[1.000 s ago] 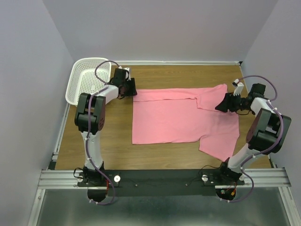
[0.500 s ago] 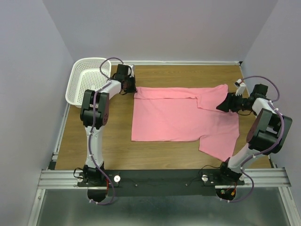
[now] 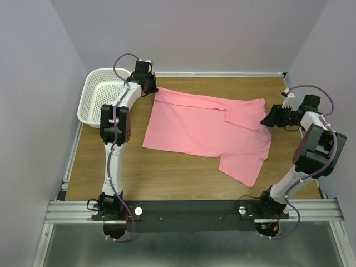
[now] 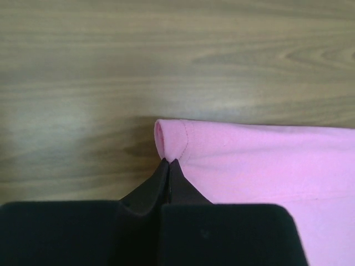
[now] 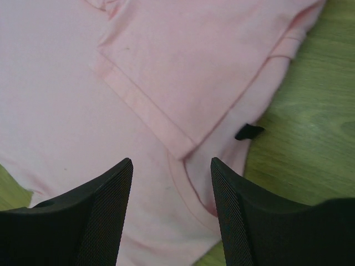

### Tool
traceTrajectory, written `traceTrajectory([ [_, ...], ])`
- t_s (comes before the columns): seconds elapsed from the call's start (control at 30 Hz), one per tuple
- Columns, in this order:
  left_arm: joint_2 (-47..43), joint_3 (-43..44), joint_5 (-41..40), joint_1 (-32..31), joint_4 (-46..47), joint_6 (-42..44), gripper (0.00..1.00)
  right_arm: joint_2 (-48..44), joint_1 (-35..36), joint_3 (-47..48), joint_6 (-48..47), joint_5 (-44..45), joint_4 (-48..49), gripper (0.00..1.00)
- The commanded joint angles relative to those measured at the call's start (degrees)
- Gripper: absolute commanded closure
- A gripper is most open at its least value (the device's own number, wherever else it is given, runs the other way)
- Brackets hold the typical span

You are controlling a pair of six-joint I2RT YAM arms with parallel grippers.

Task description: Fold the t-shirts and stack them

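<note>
- Top external view is showing a salmon-pink t-shirt (image 3: 206,125) lying spread out and slightly askew across the middle of the wooden table (image 3: 183,178), with one sleeve folded over its body at the far right.
- White plastic basket (image 3: 97,97), perforated with rounded corners, is sitting at the far left corner, just beside the shirt's far left corner. None of the shirt is lying in it.
- Left gripper (image 3: 151,89) is pinching the shirt's far left corner. In the left wrist view the black fingers (image 4: 150,191) are pressing tight together on the stitched hem.
- Right gripper (image 3: 268,118) is hovering spread wide, gripping nothing, at the shirt's right edge. In the right wrist view the textured black fingers (image 5: 105,199) are framing the folded sleeve.
- Fabric is looking thin, soft and plain, and a small black tag (image 5: 249,131) is sticking out at the edge.
</note>
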Motion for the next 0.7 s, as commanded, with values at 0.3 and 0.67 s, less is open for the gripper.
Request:
traceTrajectory([
  [0.3,-0.29,8.13,6.75,3.28,-2.39,-1.09,0.52,1.51,0.26,2.96,-0.57,2.93,1.57,0.34],
  [0.67,-58.3,-41.31,-4.65,1.69,27.11,2.45,0.27,-17.03,23.18,-10.55,-39.45,3.7,-18.64,0.35],
])
